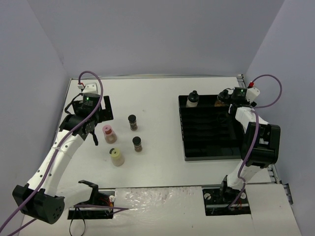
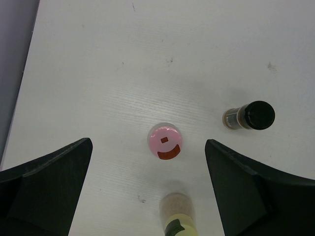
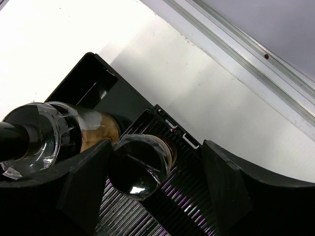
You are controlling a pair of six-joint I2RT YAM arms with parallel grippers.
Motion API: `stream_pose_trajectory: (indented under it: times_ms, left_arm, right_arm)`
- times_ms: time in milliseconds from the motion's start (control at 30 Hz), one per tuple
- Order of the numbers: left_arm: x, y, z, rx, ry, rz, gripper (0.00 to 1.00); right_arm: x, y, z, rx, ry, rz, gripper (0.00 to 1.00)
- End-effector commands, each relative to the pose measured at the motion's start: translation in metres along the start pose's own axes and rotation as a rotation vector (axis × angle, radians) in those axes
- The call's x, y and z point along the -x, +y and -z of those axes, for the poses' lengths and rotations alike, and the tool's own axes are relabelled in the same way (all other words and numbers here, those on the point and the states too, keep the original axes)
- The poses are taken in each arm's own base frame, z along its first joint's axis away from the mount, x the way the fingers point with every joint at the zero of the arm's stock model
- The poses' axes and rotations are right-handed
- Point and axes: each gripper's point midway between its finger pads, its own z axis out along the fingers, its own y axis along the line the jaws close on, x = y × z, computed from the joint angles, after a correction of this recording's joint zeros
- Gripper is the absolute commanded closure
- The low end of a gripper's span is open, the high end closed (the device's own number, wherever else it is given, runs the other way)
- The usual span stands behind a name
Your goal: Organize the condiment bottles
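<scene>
L hand (image 2: 147,142) wide open, hovering over pink-capped jar (image 2: 165,144) upright on desk (image 2: 147,49), lined up to grab. R hand (image 3: 156,146) open, straddling black-capped jar (image 3: 140,169) in slotted tray (image 3: 81,86) back row, prob. seating it.

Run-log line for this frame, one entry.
left gripper: open, above pink-capped jar | right gripper: open, around black-capped jar in tray | loose on table: yellow-capped jar, two brown-filled jars
</scene>
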Motion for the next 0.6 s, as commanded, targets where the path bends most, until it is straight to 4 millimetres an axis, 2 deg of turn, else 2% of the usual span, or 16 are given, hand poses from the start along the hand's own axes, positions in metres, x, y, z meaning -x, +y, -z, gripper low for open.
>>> stream_pose_trajectory:
  times_ms: [0,200,567]
  left_arm:
    - [0.021,-0.002,0.002,-0.008,-0.070,0.035,0.03]
    - [0.021,-0.002,0.001,-0.007,-0.068,0.035,0.03]
    - [0.021,-0.003,0.001,-0.009,-0.068,0.039,0.03]
  right_arm:
    - [0.044,0.011,0.014,0.025,-0.097,-0.050,0.29]
    - [0.057,0.017,0.029,0.052,-0.110,-0.048,0.29]
    - [0.087,0.026,0.082,0.102,-0.162,-0.036,0.27]
